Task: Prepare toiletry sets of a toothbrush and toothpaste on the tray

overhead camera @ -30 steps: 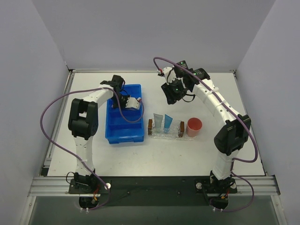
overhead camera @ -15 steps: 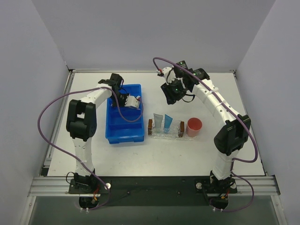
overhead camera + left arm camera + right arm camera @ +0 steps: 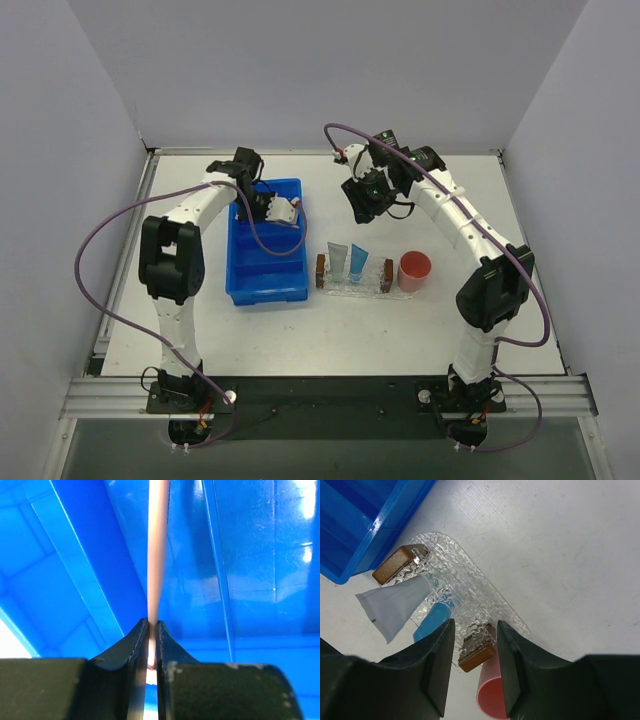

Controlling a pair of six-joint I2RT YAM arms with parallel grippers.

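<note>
My left gripper (image 3: pixel 152 625) is shut on the thin pink toothbrush (image 3: pixel 156 555), which sticks straight out from the jaws over the blue bin's floor. In the top view the left gripper (image 3: pixel 279 209) hangs over the far part of the bin; I cannot make out the toothbrush there. The clear glittery tray (image 3: pixel 370 284) with brown end blocks lies right of the bin. A pale grey-blue toothpaste tube (image 3: pixel 337 260) and a brighter blue tube (image 3: pixel 358 262) rest on it. My right gripper (image 3: pixel 362 196) is open and empty, above and behind the tray (image 3: pixel 470 587). Both tubes (image 3: pixel 395 607) (image 3: pixel 432 622) show below it.
The blue compartmented bin (image 3: pixel 262 268) stands left of the tray and shows in the right wrist view (image 3: pixel 365 525). A round pink cup (image 3: pixel 414 270) stands at the tray's right end, touching or nearly touching it (image 3: pixel 492 695).
My left gripper has risen a little over the bin, still holding the toothbrush. The right arm has barely shifted.
</note>
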